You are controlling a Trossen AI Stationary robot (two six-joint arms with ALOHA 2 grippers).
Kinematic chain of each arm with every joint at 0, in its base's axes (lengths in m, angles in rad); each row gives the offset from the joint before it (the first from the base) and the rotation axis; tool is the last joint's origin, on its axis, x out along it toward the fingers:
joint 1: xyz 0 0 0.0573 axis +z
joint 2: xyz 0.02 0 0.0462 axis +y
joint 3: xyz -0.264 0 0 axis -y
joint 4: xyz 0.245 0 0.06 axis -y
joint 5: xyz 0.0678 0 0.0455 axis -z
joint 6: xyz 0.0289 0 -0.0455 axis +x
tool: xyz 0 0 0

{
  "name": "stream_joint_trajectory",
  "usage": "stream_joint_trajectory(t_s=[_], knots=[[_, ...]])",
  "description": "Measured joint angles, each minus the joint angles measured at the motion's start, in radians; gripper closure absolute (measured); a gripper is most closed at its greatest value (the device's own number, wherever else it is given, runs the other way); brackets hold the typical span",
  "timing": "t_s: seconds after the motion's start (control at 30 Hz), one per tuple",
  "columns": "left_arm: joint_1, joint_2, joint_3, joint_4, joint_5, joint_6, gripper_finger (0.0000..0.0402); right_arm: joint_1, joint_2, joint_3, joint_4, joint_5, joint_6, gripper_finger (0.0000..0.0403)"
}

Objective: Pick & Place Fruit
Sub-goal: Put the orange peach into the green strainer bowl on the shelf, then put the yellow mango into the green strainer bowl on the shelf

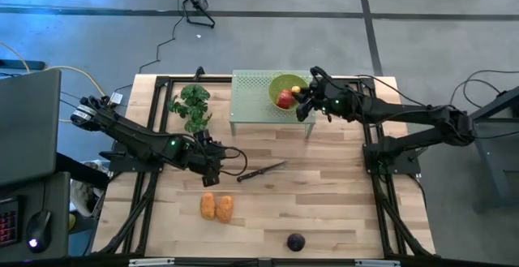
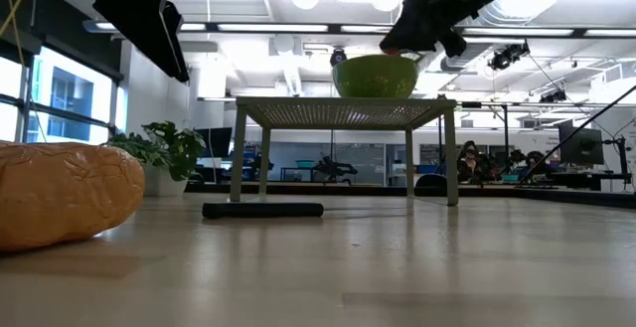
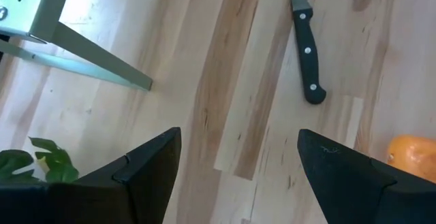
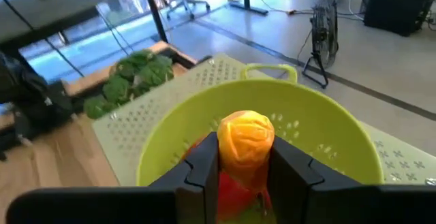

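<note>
A small orange fruit (image 4: 246, 130) sits between the fingers of my right gripper (image 4: 244, 157), over the green colander (image 4: 327, 135) on the perforated green stand (image 1: 251, 96). The red apple-like piece (image 1: 284, 98) lies in the colander. Two orange oblong pieces (image 1: 216, 207) and the dark purple round one (image 1: 296, 242) rest on the wooden table. My left gripper (image 1: 215, 160) hangs open above the boards, near the knife (image 3: 306, 54); one orange piece (image 3: 412, 156) shows beside its finger. My right gripper pinches the small orange fruit by its two opposite sides (image 4: 228, 149) between both fingers. The fruit is lifted clear, over the colander's hollow, just above the red piece (image 4: 231, 190). In the high view the gripper reaches in from the table's right side (image 1: 304, 101).
The leafy green bunch (image 1: 192, 105) lies left of the stand. The slim knife (image 1: 263, 171) lies mid-table, right of my left gripper. The stand's legs (image 3: 95, 54) reach down to the boards. Bare wood stretches across the table's right and near parts.
</note>
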Motion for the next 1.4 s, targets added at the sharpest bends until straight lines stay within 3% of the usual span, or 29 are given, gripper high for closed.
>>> stream_joint_trajectory(t_s=[0.6, 1.17, 1.4], knots=[[0.0, 0.0, 0.0, 0.071, 0.057, -0.003, 0.0112, -0.001, 0.028, 0.0, -0.061, 0.006, -0.038, 0.0304], [0.0, 0.0, 0.0, 0.07, 0.06, -0.001, 0.0112, -0.001, 0.028, 0.0, -0.016, 0.008, -0.038, 0.0212], [0.0, 0.0, 0.0, 0.062, 0.154, 0.008, 0.0112, 0.003, 0.018, 0.0, 0.041, -0.035, -0.036, 0.0208]])
